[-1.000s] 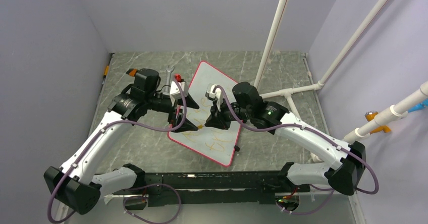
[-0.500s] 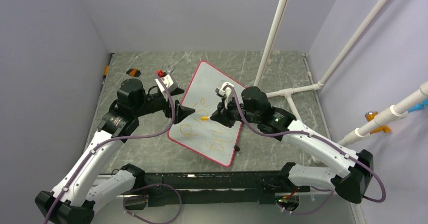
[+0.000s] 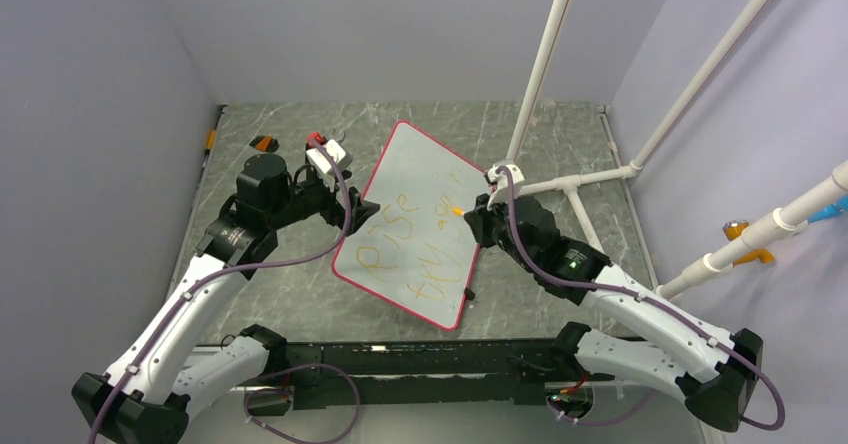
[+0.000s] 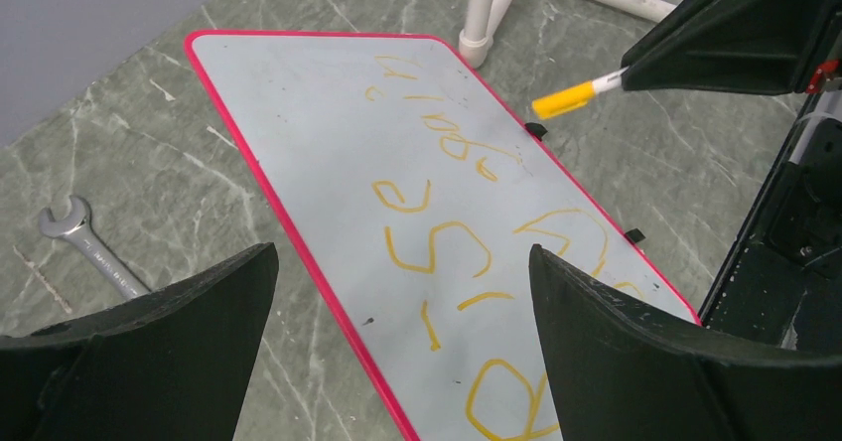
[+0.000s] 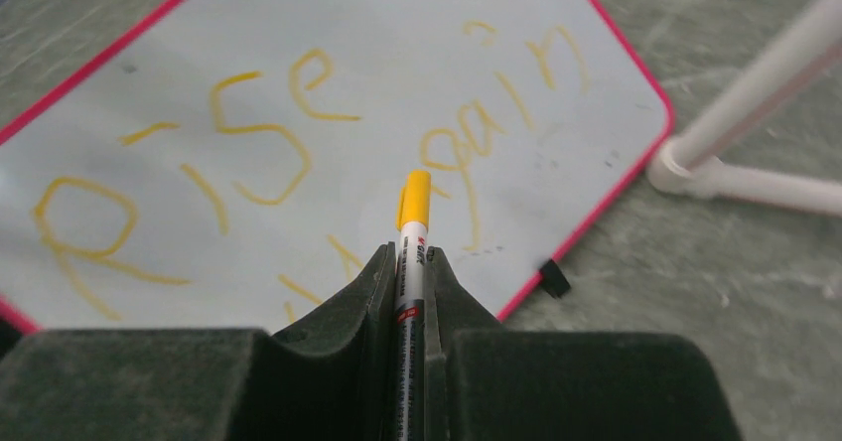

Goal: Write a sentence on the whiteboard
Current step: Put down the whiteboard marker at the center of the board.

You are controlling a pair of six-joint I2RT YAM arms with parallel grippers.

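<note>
1. Pullback of left gripper (image 3: 362,210) from over whiteboard (image 3: 415,154) to its 9 o'clock edge; hangs wide open, empty.
2. Across board, sentence (image 3: 412,249) now uncovered, mid-table; reads roughly "Rise try again".
3. Shift of right gripper (image 3: 470,214) from board centre to 3 o'clock edge; stays clamped on marker (image 3: 457,208), tip off surface. Suggests writing complete.

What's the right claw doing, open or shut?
Shut on the marker: the right claw pinches its barrel with no gap showing, and the yellow end sticks out ahead.
</note>
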